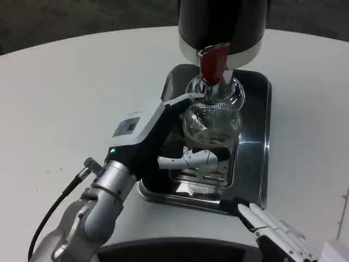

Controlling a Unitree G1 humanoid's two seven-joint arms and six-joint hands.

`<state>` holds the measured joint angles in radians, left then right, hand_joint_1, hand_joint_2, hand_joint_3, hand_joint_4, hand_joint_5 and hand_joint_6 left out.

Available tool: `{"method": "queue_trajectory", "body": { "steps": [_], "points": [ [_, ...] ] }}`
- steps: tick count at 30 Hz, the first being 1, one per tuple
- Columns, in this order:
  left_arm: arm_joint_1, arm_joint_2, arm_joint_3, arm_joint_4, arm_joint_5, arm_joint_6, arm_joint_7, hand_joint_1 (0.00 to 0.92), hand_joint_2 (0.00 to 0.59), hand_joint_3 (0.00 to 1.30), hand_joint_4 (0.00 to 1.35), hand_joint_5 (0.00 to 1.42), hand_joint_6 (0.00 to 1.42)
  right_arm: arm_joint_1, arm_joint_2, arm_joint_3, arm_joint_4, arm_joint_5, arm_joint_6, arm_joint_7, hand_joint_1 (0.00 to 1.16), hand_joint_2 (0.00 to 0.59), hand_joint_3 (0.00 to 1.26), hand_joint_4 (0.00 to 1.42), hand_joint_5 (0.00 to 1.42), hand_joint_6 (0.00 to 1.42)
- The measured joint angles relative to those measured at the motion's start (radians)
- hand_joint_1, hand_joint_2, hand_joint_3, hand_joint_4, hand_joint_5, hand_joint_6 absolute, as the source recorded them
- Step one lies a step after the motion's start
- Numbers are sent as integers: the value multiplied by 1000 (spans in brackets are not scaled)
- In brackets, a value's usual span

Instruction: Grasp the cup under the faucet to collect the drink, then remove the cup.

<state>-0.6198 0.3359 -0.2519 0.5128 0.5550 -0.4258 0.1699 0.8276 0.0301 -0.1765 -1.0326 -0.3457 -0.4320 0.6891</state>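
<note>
cup being released under the faucet

on the white surface (65,93), the dispenser (223,24) stands over a steel tray (256,164); the left robot hand (163,136) is opening to release the clear cup (211,121) beneath the red faucet (214,63). keep it upright and centred. right robot hand (272,232) rests with fingers apart, holding nothing.

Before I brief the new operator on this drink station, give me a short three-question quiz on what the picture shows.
1. True or false: the left hand grips the cup.
2. Where is the cup? A) on bare table, B) over the tray below the red tap, C) in the right hand.
3. Fill in: the right hand lies near the tray's ____ edge, holding nothing.

Key: 1 false; 2 B; 3 front (the edge nearest the robot).
</note>
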Motion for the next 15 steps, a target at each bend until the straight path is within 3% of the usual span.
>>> {"method": "queue_trajectory", "body": {
  "steps": [6, 8, 11, 15],
  "points": [
    [9, 2, -1, -4, 2, 0, -4, 324, 28, 139, 22, 305, 336, 10, -2, -3, 0, 10, -4, -12, 748, 488, 62, 1, 0, 0],
    [10, 3, -1, -4, 2, 0, -7, 305, 23, 9, 1, 196, 257, 20, -3, -3, 0, 20, -11, -18, 748, 488, 62, 1, 0, 0],
    [11, 4, -2, -4, 1, -1, -16, 275, 0, 0, 0, 54, 88, 27, -3, -3, 0, 21, -18, -21, 749, 489, 63, 2, 0, 0],
    [19, 8, -1, -15, -3, -2, -33, 263, 0, 0, 0, 0, 5, 38, -3, -2, 0, 21, -19, -26, 749, 491, 64, 7, 0, 0]
  ]
}}
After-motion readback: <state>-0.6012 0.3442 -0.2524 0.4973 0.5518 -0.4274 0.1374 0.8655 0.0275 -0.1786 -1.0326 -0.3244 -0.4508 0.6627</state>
